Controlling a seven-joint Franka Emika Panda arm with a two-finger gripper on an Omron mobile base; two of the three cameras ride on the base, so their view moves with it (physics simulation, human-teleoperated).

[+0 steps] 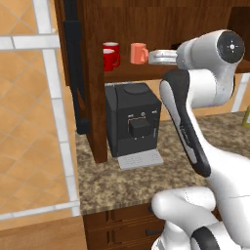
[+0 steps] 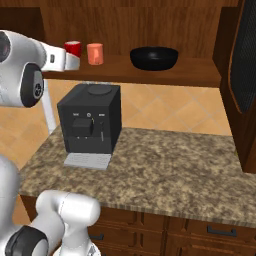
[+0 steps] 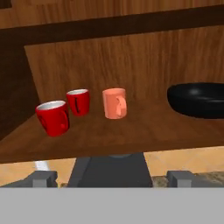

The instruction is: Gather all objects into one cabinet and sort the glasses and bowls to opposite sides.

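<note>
Cups (image 3: pixel 65 111) and pink mug (image 3: pixel 115 103) are seen on the cabinet shelf (image 3: pixel 131 131) at 11 to 12 o'clock of the spread, empty pincer (image 3: pixel 111 177), black bowl (image 3: pixel 199 99) at 2 o'clock.

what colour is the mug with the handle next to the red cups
Salmon pink; the mug shows best in the hand view.

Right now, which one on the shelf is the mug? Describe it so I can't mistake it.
Look in the dark wooden cabinet above the black coffee machine. On its bottom shelf, two red cups stand left and a black bowl right. The mug stands between them, beside the cups: salmon-pink, with a handle.
</note>
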